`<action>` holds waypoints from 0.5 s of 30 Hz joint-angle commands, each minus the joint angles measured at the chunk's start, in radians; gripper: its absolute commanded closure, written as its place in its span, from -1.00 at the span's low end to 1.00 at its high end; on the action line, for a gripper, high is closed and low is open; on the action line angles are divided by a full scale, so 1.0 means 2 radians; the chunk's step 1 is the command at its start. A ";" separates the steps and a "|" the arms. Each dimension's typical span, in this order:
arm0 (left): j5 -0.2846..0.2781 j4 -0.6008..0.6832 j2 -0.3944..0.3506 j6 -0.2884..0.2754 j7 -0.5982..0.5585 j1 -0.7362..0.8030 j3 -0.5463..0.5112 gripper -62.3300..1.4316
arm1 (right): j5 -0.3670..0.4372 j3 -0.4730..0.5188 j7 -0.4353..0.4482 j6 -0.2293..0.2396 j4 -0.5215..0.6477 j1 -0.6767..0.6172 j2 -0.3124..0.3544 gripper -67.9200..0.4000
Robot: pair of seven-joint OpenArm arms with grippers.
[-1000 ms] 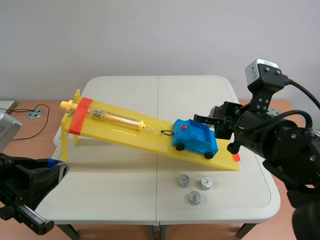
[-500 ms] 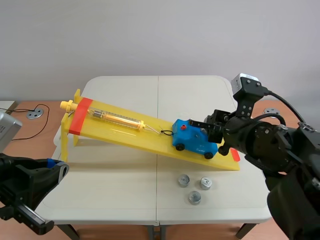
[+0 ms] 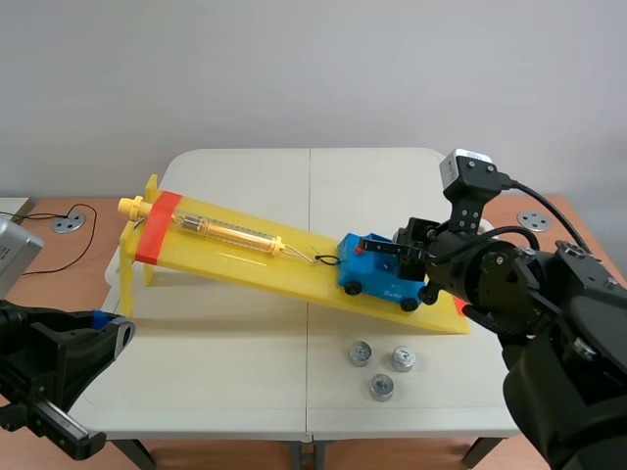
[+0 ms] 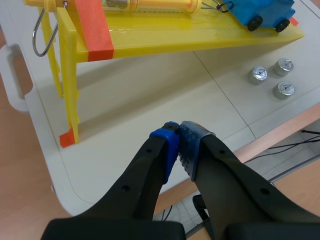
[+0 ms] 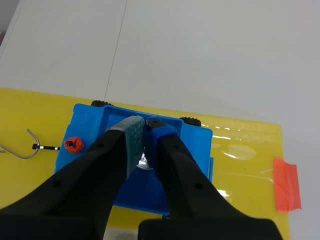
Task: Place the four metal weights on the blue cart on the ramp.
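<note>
While the blue cart [image 3: 377, 269] stands on the lower part of the yellow ramp [image 3: 245, 257], the right gripper [image 5: 145, 126] is held directly over its open tray. Its fingers are closed above a metal weight [image 5: 144, 160], of which only a small shiny part is seen between the two pads, low in the tray. Whether the weight touches the tray floor cannot be told. Three other weights [image 3: 360, 352] are seen on the white table [image 3: 245, 176], just in front of the ramp's low end. They are grouped close together but not touching: two side by side and one nearer to the robot. The cart is joined by a small hook to an orange spring scale [image 3: 225, 232], which is laid along the ramp toward its raised end, where a red band [image 3: 155, 227] is stuck across. The left gripper [image 4: 180, 129] is held low by the table's near left corner, well apart from the cart. Its fingers are pressed together with nothing between them.
</note>
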 commanded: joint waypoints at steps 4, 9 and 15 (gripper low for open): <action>-0.037 0.033 0.005 -0.012 -0.050 -0.004 -0.007 0.84 | 0.019 -0.015 0.099 -0.011 0.043 0.057 -0.007 0.97; -0.037 0.033 0.005 -0.012 -0.050 -0.004 -0.007 0.84 | 0.018 -0.015 0.103 -0.011 0.043 0.057 -0.007 0.97; -0.037 0.033 0.005 -0.012 -0.050 -0.004 -0.007 0.84 | 0.015 -0.015 0.111 -0.024 0.035 0.057 -0.007 0.96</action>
